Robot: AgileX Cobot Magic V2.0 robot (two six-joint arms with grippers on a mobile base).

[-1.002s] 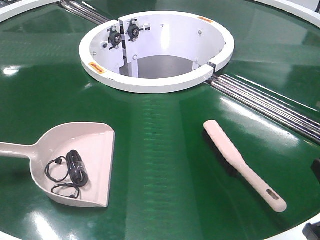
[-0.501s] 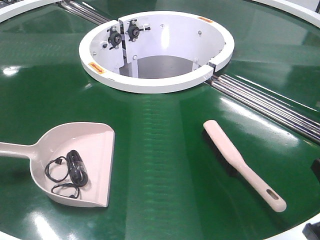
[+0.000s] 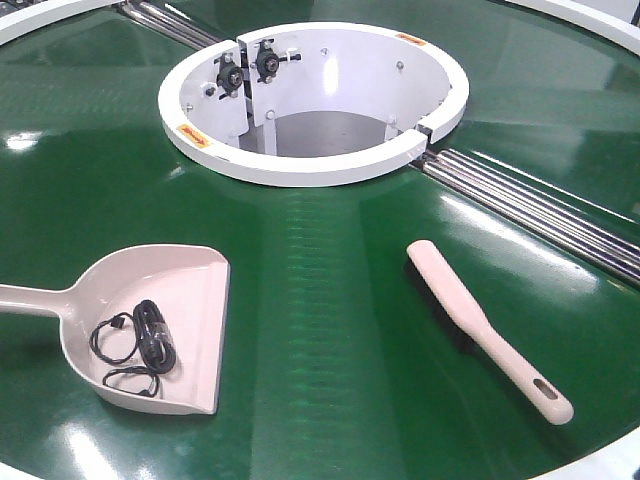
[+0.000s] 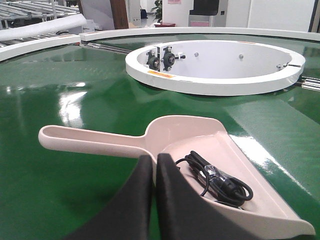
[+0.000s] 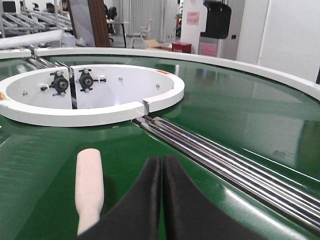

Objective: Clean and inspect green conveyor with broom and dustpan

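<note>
- On the left we see the dustpan (image 3: 155, 325) lying flat on the green conveyor (image 3: 320, 300), its handle running out toward the left edge and its lip facing right; a coiled black cable (image 3: 140, 345) lies inside it.
- Our left gripper (image 4: 154, 165) has its fingers pressed together and grasps nothing. It sits just short of the spot where handle meets scoop, so the handle lies to its left, running crosswise to it.
- On the right the broom (image 3: 485, 330) lies diagonally, wide head toward the white ring (image 3: 300, 165), slotted handle end toward the near edge.
- Our right gripper (image 5: 162, 167) is likewise pressed closed and empty, with the broom just to its left, running roughly along its line of sight.
- We judge each arm is nearer its own tool.
</note>
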